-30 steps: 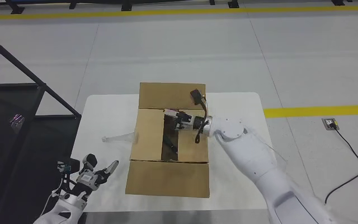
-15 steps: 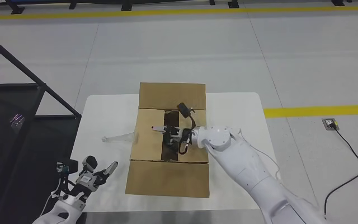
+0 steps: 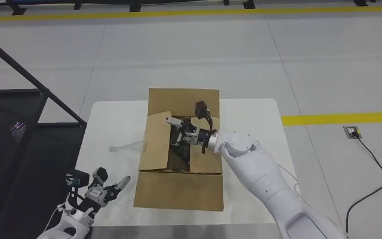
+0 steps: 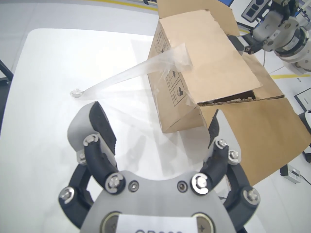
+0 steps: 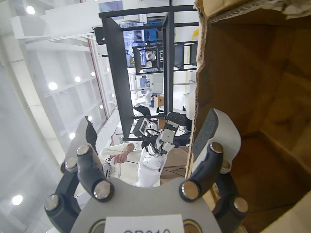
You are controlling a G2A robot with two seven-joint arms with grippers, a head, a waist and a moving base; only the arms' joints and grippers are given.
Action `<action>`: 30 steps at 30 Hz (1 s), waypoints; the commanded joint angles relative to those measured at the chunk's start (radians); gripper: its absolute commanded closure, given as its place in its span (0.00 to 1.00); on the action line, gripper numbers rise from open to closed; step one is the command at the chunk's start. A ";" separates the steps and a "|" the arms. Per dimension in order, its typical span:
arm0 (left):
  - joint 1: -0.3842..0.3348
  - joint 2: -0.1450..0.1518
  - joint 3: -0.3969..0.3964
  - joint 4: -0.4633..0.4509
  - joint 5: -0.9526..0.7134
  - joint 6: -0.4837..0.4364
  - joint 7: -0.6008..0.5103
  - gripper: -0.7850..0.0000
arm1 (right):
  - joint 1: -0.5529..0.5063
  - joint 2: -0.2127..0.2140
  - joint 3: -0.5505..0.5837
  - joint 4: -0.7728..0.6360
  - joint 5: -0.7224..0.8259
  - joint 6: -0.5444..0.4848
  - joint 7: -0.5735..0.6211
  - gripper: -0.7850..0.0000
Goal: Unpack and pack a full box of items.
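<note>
Box [image 3: 179,190] at mid-tabletop [image 3: 253,122]: its inner flap [image 3: 156,140], flat half a second ago, now tilts up, the right pincer [image 3: 179,128] spread wide astride its edge, clearing the way for unpacking. The left pincer [image 3: 110,184] hangs released near the corner. A tape strip [image 3: 125,146] trails beside the box, and the opposite flap [image 3: 206,162] lies flat.

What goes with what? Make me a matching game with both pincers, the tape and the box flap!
Things:
1. left pincer
2. right pincer
3. tape strip
4. box flap

States:
A. tilted up
B. open, astride the flap's edge
C. open, holding nothing, over the table
D. stretched from the box to the table

Pairs: 1-C, 2-B, 3-D, 4-A
</note>
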 commanded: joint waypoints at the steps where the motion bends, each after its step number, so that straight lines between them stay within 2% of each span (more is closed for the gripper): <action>1: 0.000 0.001 0.008 -0.015 0.026 -0.009 -0.006 0.00 | -0.005 -0.001 0.008 -0.022 0.010 -0.012 0.014 0.00; 6: -0.012 0.001 0.041 -0.046 0.079 -0.003 -0.018 0.00 | -0.020 -0.002 0.017 -0.098 -0.002 -0.028 0.012 0.00; 12: -0.059 -0.001 0.087 -0.061 0.109 0.027 -0.045 0.00 | -0.039 -0.010 0.009 -0.171 -0.045 -0.018 -0.058 0.00; 19: -0.143 -0.005 0.125 -0.022 0.082 0.081 -0.087 0.00 | -0.036 -0.032 -0.020 -0.197 -0.066 0.005 -0.073 0.00; 25: -0.193 -0.006 0.121 0.021 0.010 0.097 -0.108 0.00 | -0.029 -0.047 -0.042 -0.200 -0.089 -0.020 -0.043 0.00; 30: -0.196 -0.004 0.094 0.032 -0.022 0.093 -0.107 0.00 | -0.029 -0.052 -0.039 -0.199 -0.096 -0.043 -0.017 0.00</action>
